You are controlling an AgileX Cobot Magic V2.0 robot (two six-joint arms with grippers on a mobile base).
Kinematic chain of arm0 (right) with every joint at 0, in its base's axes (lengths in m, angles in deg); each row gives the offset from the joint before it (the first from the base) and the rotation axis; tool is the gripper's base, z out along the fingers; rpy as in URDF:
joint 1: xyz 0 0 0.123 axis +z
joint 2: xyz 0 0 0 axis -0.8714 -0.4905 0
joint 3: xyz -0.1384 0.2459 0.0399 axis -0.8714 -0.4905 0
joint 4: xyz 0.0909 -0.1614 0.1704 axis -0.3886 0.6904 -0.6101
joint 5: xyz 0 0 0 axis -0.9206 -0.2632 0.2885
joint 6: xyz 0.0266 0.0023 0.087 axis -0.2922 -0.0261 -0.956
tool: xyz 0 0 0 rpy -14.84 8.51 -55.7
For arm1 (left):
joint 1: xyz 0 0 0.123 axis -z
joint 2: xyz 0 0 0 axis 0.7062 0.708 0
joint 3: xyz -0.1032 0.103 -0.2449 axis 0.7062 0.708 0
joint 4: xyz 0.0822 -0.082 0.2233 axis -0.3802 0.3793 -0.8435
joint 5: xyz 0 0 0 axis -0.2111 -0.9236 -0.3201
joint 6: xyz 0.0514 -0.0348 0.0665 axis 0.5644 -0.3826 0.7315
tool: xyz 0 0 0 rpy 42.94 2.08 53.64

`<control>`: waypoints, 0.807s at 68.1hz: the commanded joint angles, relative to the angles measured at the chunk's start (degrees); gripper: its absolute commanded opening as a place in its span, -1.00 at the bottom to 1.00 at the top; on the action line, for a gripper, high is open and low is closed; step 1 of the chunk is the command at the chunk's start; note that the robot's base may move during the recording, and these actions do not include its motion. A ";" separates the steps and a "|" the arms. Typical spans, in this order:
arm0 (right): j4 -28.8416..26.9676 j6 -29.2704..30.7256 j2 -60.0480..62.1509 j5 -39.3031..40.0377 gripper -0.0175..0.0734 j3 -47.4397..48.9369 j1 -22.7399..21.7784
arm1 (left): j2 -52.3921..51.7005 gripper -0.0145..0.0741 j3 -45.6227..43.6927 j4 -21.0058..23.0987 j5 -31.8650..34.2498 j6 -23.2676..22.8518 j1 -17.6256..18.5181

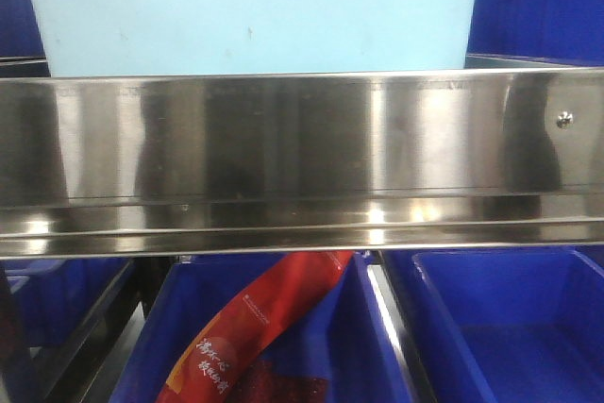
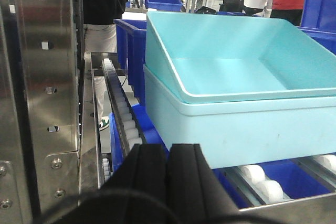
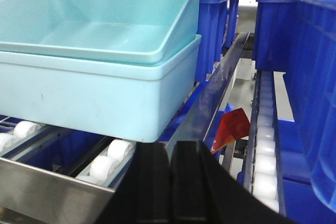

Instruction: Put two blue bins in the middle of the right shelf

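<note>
Two light-blue bins sit nested on the roller shelf. In the left wrist view the upper bin (image 2: 247,51) fills the upper right of the frame, tilted inside the lower bin (image 2: 247,124). In the right wrist view the same stack fills the upper left. In the front view only a pale blue wall (image 1: 255,16) shows along the top, above the steel shelf rail (image 1: 302,158) that crosses the middle of the frame.

My left gripper (image 2: 167,182) sits at the bottom centre of its view, fingers pressed together, holding nothing, just short of the lower bin's front wall. My right gripper (image 3: 170,182) is likewise closed and empty at the bottom centre of its frame, below the stack's near corner.

Judged step: approach and grasp, not yet begun. Recommended procedure:
1. Open both grippers wide before advancing.
2. Take the lower bin on opposite sides so that both bins lift as one stack.
3. Raise the stack clear of the white rollers (image 3: 113,153) and the rail, keeping it level; the tilted upper bin may slide.

A red packet (image 1: 264,327) lies in a dark blue bin (image 1: 311,346) below; leave it untouched.
</note>
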 commanded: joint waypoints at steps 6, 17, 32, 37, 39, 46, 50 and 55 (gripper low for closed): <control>0.61 -0.01 0.26 1.74 -0.97 -0.19 -0.30 | -0.40 -0.92 0.12 0.05 1.33 -0.21 0.35; 0.61 -0.01 0.26 1.74 -0.97 -0.19 -0.30 | -0.40 -0.92 0.12 0.05 1.33 -0.21 0.35; 0.61 -0.01 0.26 1.74 -0.97 -0.19 -0.30 | -0.40 -0.92 0.12 0.05 1.33 -0.21 0.35; 0.61 -0.01 0.26 1.74 -0.97 -0.19 -0.30 | -0.40 -0.92 0.12 0.05 1.33 -0.21 0.35; 0.61 -0.01 0.26 1.74 -0.97 -0.19 -0.30 | -0.40 -0.92 0.12 0.05 1.33 -0.21 0.35; 0.61 -0.01 0.26 1.74 -0.97 -0.19 -0.30 | -0.81 -0.92 0.12 -0.89 1.60 0.77 -1.00; 0.61 -0.01 0.26 1.74 -0.97 -0.19 -0.30 | -1.32 -0.92 0.12 -0.20 2.04 3.98 -3.44; 0.61 -0.01 0.26 1.74 -0.97 -0.19 -0.30 | -2.66 -0.92 1.09 1.33 2.66 8.67 -7.57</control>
